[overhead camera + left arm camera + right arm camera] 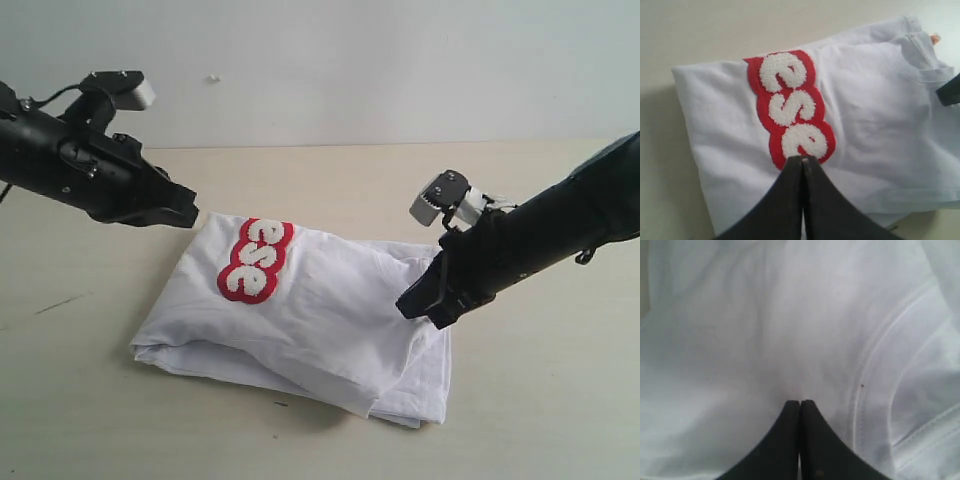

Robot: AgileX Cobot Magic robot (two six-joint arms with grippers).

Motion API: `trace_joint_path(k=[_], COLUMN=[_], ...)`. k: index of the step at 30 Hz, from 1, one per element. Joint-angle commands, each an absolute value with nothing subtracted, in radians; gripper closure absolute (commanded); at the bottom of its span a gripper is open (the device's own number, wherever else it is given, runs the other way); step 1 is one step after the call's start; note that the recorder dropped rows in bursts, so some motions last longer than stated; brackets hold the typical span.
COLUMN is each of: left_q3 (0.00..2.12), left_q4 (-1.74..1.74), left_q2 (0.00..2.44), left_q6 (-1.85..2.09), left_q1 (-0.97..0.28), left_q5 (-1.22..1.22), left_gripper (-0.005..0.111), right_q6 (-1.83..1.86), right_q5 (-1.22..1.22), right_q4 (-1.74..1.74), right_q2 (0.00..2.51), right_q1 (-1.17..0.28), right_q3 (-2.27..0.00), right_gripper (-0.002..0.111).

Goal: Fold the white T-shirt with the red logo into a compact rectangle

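Left gripper and right gripper are both closed, seemingly empty; smooth the shirt's puffy layers toward the tabletop's right edge, squaring corners.

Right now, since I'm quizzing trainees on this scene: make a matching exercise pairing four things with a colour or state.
Things: 1 T-shirt; 2 logo; 3 neck tag; 4 left pincer.
Colours or states: A orange; B shut; C plain white; D red band.
Pairs: 1-C; 2-D; 3-A; 4-B.
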State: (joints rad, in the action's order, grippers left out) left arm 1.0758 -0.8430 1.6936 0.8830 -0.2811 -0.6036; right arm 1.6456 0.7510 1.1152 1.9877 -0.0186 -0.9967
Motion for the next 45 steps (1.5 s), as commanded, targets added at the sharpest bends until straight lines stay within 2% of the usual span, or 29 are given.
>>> trace_joint_path(k=[1, 5, 14, 20, 28, 37, 45], left_q3=[1.072, 1.036, 0.944, 0.934, 0.899, 0.706, 0.614], left_q4=[-0.841, -0.841, -0.841, -0.786, -0.784, -0.784, -0.795], left_q2=[1.616, 1.548, 1.5, 1.465, 1.33, 1.071, 0.815], left_q6=[0.879, 0.879, 0.879, 0.879, 0.879, 0.879, 0.844], left_q1=[-0.275, -0.275, -0.275, -0.275, -0.275, -0.267, -0.267], left_q5=[-0.652, -0.65, -0.657, -0.591, -0.461, -0.316, -0.304], left_gripper=[0.107, 0.107, 0.107, 0.107, 0.107, 0.107, 0.107], right_q6=[1.621, 1.585, 1.54, 1.585, 1.464, 1.224, 1.199], right_q5=[0.664, 0.58, 0.55, 0.651, 0.663, 0.671, 0.566], right_q4=[1.112, 1.107, 1.124, 1.099, 1.046, 0.874, 0.885], right_q2=[2.037, 2.095, 2.154, 2.128, 1.963, 1.694, 1.414], right_q1=[-0.024, -0.024, -0.024, -0.024, -0.024, -0.024, -0.024], right_q3=[-1.008, -1.031, -1.176, -1.194, -1.194, -1.184, -0.987], right_gripper=[0.108, 0.108, 0.108, 0.108, 0.108, 0.108, 0.108])
